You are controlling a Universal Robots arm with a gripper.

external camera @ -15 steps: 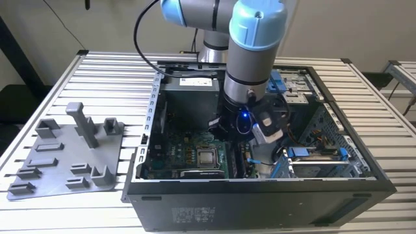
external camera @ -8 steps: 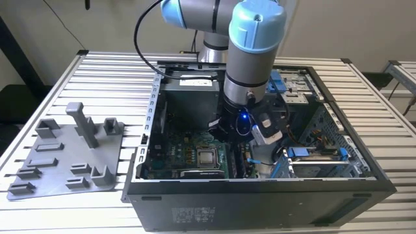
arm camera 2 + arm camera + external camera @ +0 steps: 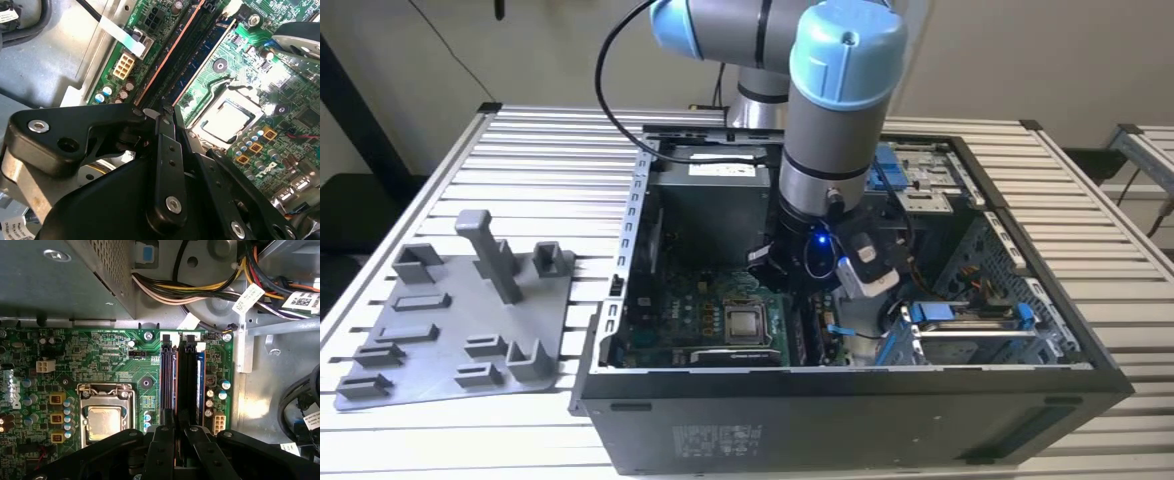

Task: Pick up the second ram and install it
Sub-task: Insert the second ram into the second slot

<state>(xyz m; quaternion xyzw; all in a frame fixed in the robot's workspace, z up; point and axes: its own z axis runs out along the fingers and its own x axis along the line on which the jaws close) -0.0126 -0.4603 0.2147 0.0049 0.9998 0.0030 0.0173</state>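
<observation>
Fixture plate [image 3: 454, 330]: grey plastic, upright posts and small brackets; lies on the slatted table [image 3: 547, 160] at the exterior view's left, just beside the case.
Computer case [image 3: 854, 420]: dark tower lying on its side, panel off, motherboard [image 3: 707, 310] exposed.
Processor socket [image 3: 105, 415]: square metal lid in a silver frame, beside the memory slots.
Arm [image 3: 834, 130]: grey tube with blue caps, reaching down into the case.
Gripper [image 3: 176, 432]: black linkage fingers [image 3: 162, 445] drawn close together over the memory slots, pinching the near end of the second ram.
Second ram [image 3: 174, 385]: thin, long, narrow stick seen edge-on, dark with an orange-brown edge; stands upright in line with a black slot [image 3: 166, 375]. Whether it is fully seated cannot be told. In the second wrist view it runs away from the fingertips as a dark strip [image 3: 172, 55].
Neighbouring slots [image 3: 192, 375]: black and blue, parallel, just beside it.
Cable bundle [image 3: 200, 290]: yellow, orange, black wires beyond the board.
</observation>
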